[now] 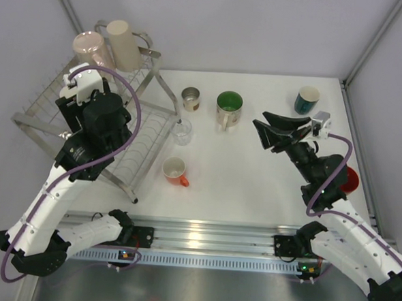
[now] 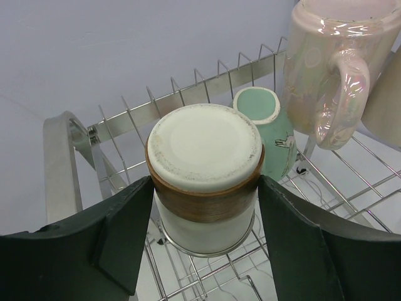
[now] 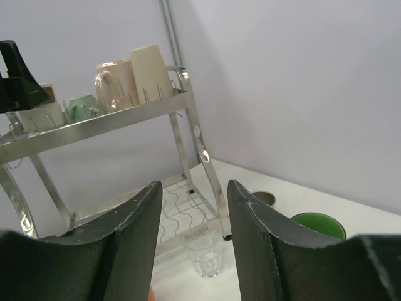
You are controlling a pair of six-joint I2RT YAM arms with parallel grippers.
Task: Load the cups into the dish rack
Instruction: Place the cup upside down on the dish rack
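Brown-banded cup (image 2: 203, 147) stands upside down on the upper tier of the dish rack (image 2: 59, 163), right between the fingers of your left claw (image 2: 205, 183). The pads look to be against its sides, but you cannot tell whether they press it or have let go. A mint cup (image 2: 270, 135) and a pink mug (image 2: 326, 69) sit just behind it. Your right claw (image 3: 191, 194) hangs spread and empty above the table (image 1: 253, 188). On the table you have the clear glass (image 1: 182, 131), steel cup (image 1: 190, 99), green-inside mug (image 1: 229, 108), dark teal cup (image 1: 306, 99) and orange-handled cup (image 1: 176, 171).
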